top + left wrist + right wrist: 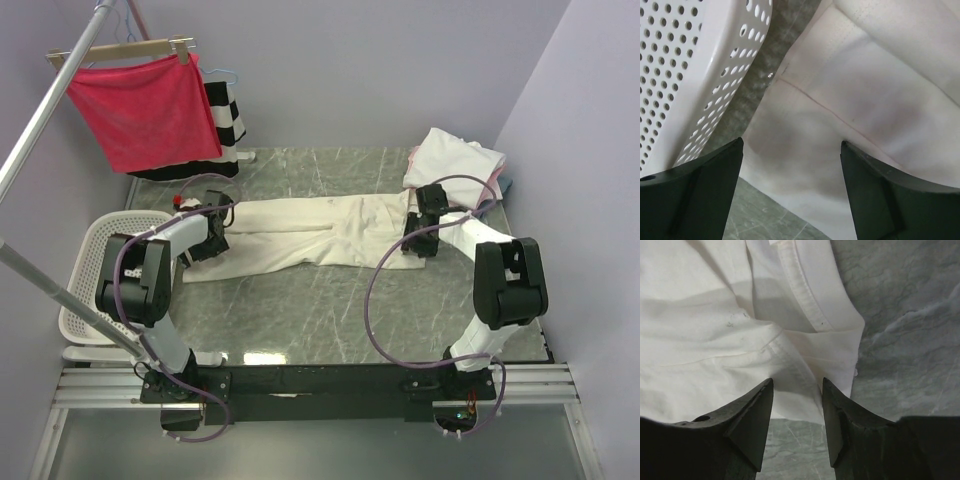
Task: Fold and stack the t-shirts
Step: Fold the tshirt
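Observation:
A cream t-shirt lies stretched out flat across the middle of the grey marble table. My left gripper sits at its left end. In the left wrist view this gripper stands wide open above the shirt, with nothing pinched. My right gripper is at the shirt's right end. In the right wrist view its jaws are partly open and straddle the shirt's hem corner, not closed on it. A stack of folded white, pink and blue t-shirts rests at the back right.
A white perforated laundry basket stands off the table's left edge, close to the left gripper. A red cloth and a black-and-white striped garment hang at the back left. A metal rail slants across the left side.

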Motion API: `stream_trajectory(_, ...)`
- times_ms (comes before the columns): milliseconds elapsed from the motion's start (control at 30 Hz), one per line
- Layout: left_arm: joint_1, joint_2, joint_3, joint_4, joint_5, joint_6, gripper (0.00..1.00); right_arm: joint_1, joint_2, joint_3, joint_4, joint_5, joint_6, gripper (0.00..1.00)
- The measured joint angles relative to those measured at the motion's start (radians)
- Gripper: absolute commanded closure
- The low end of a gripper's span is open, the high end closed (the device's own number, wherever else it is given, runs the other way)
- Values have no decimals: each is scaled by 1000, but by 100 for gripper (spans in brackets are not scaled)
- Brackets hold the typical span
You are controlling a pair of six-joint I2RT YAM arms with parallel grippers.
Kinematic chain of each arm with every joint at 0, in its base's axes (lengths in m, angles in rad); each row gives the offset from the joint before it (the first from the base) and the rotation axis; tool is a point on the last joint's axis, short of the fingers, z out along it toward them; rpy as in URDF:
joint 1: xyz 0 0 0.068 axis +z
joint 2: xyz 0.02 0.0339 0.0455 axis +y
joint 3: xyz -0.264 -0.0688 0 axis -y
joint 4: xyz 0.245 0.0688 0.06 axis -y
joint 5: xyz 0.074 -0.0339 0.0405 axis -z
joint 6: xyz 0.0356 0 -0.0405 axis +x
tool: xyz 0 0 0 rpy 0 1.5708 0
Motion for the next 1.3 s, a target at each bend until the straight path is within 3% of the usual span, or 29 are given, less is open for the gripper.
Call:
stream_trajectory(100,3,2,0,10,8,1,25,-2,9,-13,0,-12,-1,71)
stream_trajectory(133,3,2,0,13,10,2,35,-3,9,-21,1,-15,-2,89)
stream_trajectory(167,4,3,0,17,14,3,42,-5,9,-27,0,-16,-1,97)
stream_trajectory(200,4,5,0,21,17,3,49,-6,9,-34,1,-16,-2,100)
stream_trajectory(233,5,7,0,24,18,4,66,-8,9,-39,1,-14,-1,100)
stream_trajectory(367,7,15,0,28,29,27,99,-11,-23,-71,7,23,22,100)
stream_trajectory(767,11,32,0,5,-14,45,99,-32,-142,-90,-90,253,55,100)
stream_trajectory(867,11,33,0,7,-17,50,88,-32,-139,-90,-106,263,61,100)
stream_trajectory(900,11,33,0,8,-16,54,89,-32,-138,-91,-108,263,61,100)
stream_trajectory(933,11,33,0,9,-16,58,99,-32,-138,-91,-109,263,61,100)
stream_trajectory(1233,7,49,5,6,-45,65,99,-35,-138,-91,-125,283,87,100)
stream_trajectory(1267,5,55,10,1,-57,61,99,-37,-138,-91,-128,286,88,95)
stream_trajectory(1300,3,61,14,-6,-68,51,94,-38,-137,-91,-132,288,91,75)
